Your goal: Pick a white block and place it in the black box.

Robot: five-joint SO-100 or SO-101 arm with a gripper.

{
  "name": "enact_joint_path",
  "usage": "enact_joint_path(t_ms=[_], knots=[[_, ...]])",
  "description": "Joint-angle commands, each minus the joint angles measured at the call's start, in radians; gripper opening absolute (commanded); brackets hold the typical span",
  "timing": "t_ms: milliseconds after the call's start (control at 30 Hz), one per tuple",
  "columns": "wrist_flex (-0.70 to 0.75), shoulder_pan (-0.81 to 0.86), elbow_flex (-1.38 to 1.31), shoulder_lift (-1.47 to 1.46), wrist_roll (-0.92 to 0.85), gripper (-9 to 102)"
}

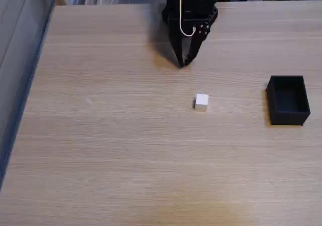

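On the wooden table (100, 150): one small white block (202, 102), sitting flat near the middle, alone. Off to the right in the fixed view, well apart from it: the black box (288, 99), top open, nothing to see inside. Up at the far side of the table: the gripper (184, 63), black, with red and white wires (188, 14) on top, tips pointing down at the wood. Jaws pressed together at the tips, or almost, holding nothing. Not touching the block; a stretch of bare wood between the two.

About the block: probably very light, going by how small it looks. Hard too, likely wood or plastic, so no squashing and no breaking. Plain dull sides, so probably not very slippery. Flat sides and square corners, good for pinching.

Best place to grab: two sides facing away from each other, one finger on each, down around the middle of the sides and not on the corners. Block turned a little on the table, so better to line up with the flat sides first. Jaws to go wider before coming down. A soft squeeze probably enough. Easy to knock away with a bump, being so small and light, so slow and careful on the way down.

Nothing picked up yet. Box waiting.
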Motion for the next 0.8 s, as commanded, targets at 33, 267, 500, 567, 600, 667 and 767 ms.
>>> enact_joint_path(t_ms=[33,267,500,567,600,667,767], knots=[[-0.008,-0.009,-0.087,-0.071,0.029,2],[-0.02,-0.037,-0.202,-0.206,0.083,6],[-0.02,-0.058,-0.307,-0.348,0.121,16],[-0.021,-0.064,-0.327,-0.38,0.137,18],[-0.021,-0.069,-0.339,-0.397,0.143,19],[-0.023,-0.075,-0.36,-0.431,0.15,21],[-0.04,-0.091,-0.399,-0.499,0.164,24]])
